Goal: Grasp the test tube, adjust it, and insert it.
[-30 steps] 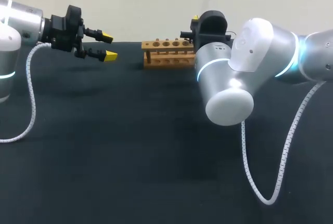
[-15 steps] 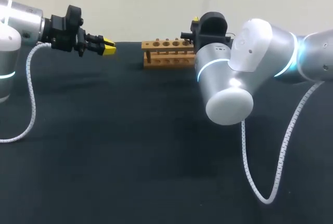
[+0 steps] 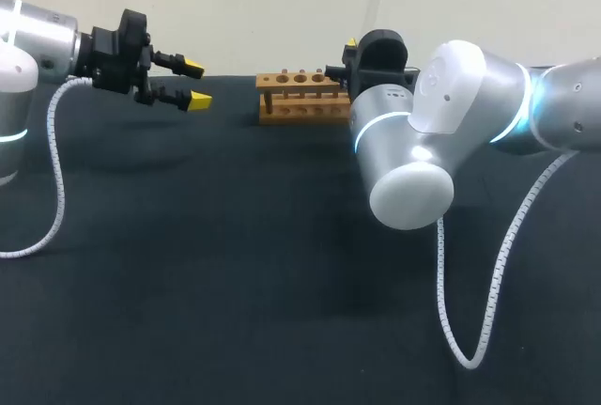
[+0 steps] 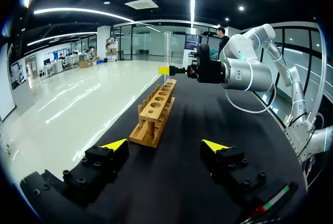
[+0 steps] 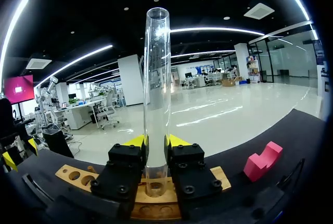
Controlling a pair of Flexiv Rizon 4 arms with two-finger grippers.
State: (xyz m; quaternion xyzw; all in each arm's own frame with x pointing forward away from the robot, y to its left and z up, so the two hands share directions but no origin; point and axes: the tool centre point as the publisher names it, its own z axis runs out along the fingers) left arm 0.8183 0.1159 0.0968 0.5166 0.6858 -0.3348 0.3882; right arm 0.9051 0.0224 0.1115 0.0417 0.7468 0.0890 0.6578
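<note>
Right tool [image 5: 156, 145] clamped on upright clear test tube [image 5: 156, 68] — lower end close to wooden rack [image 5: 73, 174]; left tool [image 4: 164, 144] fingers spread apart, gripping nothing, facing the rack's end

Clear test tube [image 5: 156, 89] upright in right gripper [image 5: 156, 142], over wooden rack [image 3: 300, 95].

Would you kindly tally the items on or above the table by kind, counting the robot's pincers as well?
test tube: 1
wooden test tube rack: 1
pink block: 1
pincers: 2 (left pincer, right pincer)
Total: 5
</note>
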